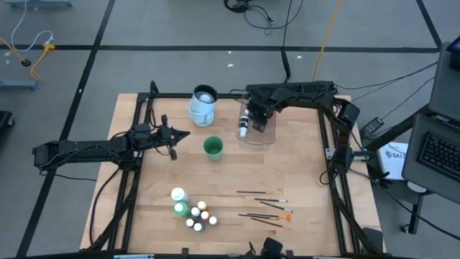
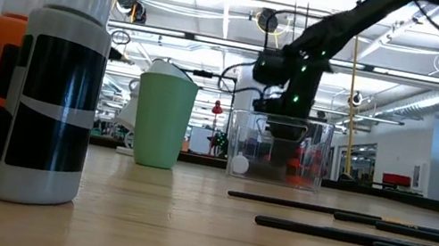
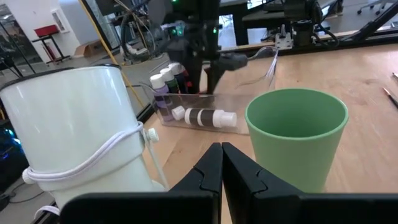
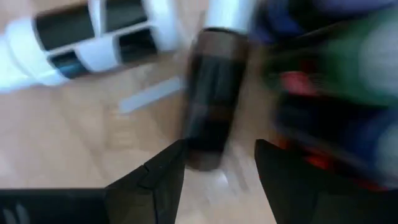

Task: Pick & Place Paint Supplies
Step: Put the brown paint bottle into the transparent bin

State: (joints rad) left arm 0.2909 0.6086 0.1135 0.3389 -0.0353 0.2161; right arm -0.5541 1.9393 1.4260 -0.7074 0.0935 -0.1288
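Tiny paint bottles (image 1: 195,216), white and coloured caps, upright, clustered well apart from the clear tub (image 1: 260,134); two larger white and green bottles (image 1: 180,201) touch that cluster. Thin dark brushes (image 1: 264,207) lie flat nearby. More small bottles (image 3: 200,116) lie inside the tub.

Two slim, matte black robot arms, each built of jointed tubular segments with black cables running along them. The left gripper (image 3: 222,163) ends in two flat, angular black fingers (image 3: 244,177) with stepped, notched edges. The right gripper (image 4: 217,163) has matching wedge-shaped black fingers (image 4: 155,180). Small green indicator lights glow on the housing just above the right claw.
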